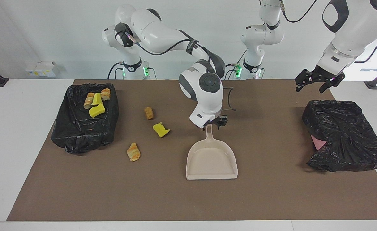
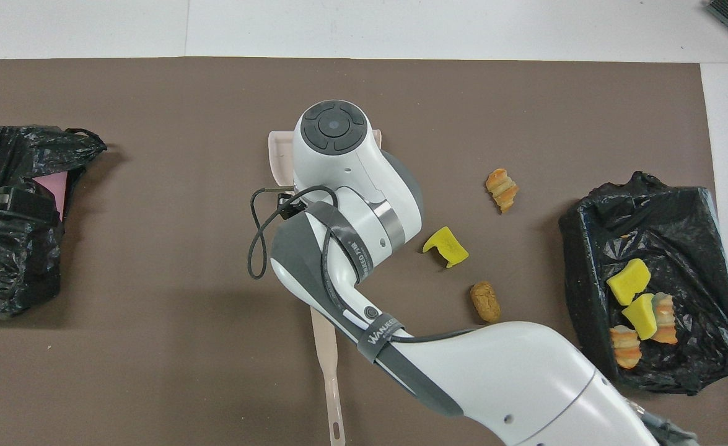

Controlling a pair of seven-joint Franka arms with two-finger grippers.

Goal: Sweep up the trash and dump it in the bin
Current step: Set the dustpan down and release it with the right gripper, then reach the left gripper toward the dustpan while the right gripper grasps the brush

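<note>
I count seven bits of trash. Four already lie in the black-lined bin point(image 1: 79, 134) at the right arm's end of the table point(image 1: 15, 128): two yellow sponge pieces point(image 1: 97, 110) and two bread chunks point(image 1: 88, 101), bunched in the corner nearest the robots. Three are loose on the brown mat point(image 1: 271, 199), between that bin and the dustpan point(image 1: 212, 160): a tan bread chunk point(image 1: 149, 113) nearest the robots, a yellow sponge piece point(image 1: 161, 129) just farther out, and a croissant point(image 1: 133, 151) farthest out, all apart from one another.

There is one dustpan, flat on the mat at mid-table, handle pointing toward the robots. My right tool point(image 1: 214, 123) sits right at the tip of that handle; I cannot tell whether it is clamped on it or has let go. From overhead the right arm hides most of the pan.

One pale flat stick point(image 2: 326, 365) with a hole at its end lies on the mat nearer the robots, partly under the same arm.

A second black-lined bin point(image 1: 352, 144) sits at the left arm's end, one pink scrap point(image 1: 316, 142) showing in it. My left tool point(image 1: 320, 84) hangs over it, waiting, fingers apart, holding nothing.
</note>
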